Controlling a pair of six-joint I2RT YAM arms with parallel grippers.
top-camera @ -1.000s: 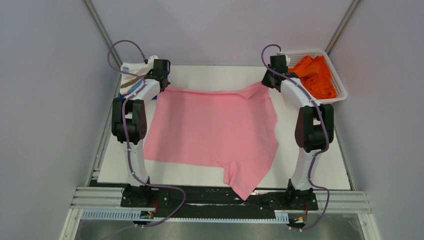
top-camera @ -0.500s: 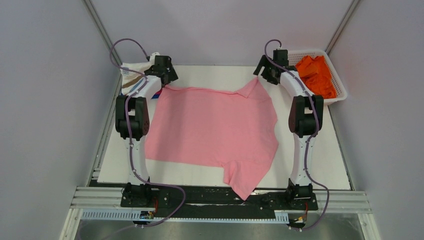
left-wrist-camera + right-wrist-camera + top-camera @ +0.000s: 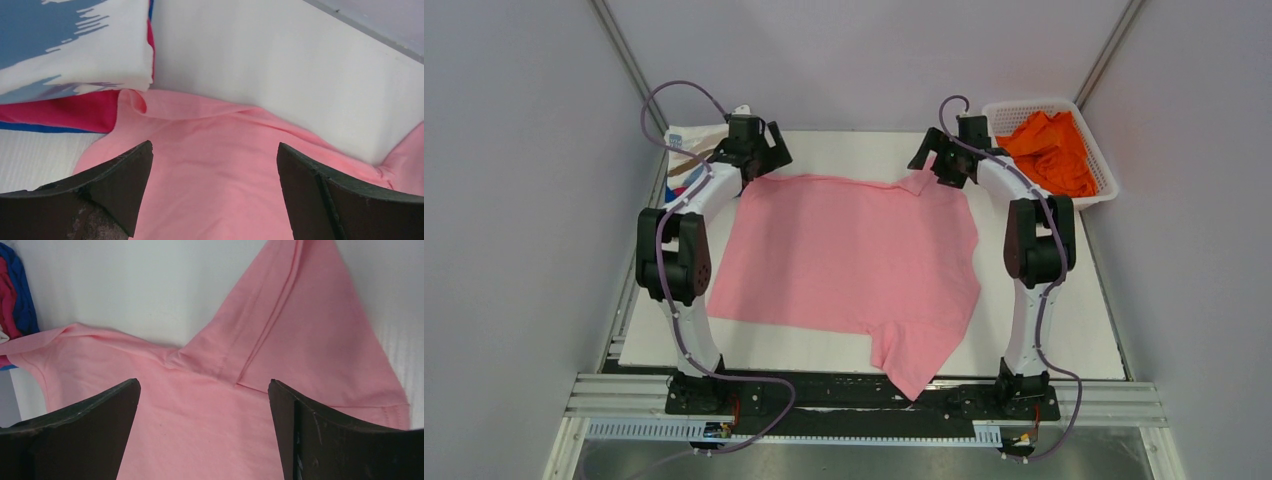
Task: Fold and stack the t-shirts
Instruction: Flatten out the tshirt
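A light pink t-shirt lies spread flat on the white table, one sleeve hanging toward the near edge. My left gripper hovers open above its far left corner, nothing between the fingers; the left wrist view shows pink cloth, the folded stack and the white table. My right gripper is open over the far right sleeve, and the right gripper holds nothing. Folded tees are stacked at the far left: a white printed one on magenta and blue. An orange t-shirt sits crumpled in the basket.
The white lattice basket stands at the far right corner, beside my right arm. The folded stack touches the pink shirt's far left corner. Grey walls close in both sides, and a metal rail runs along the near edge.
Both grippers went from shut on the pink shirt's far edge to open. The edge dropped flat onto the table, and both wrists swung inward.
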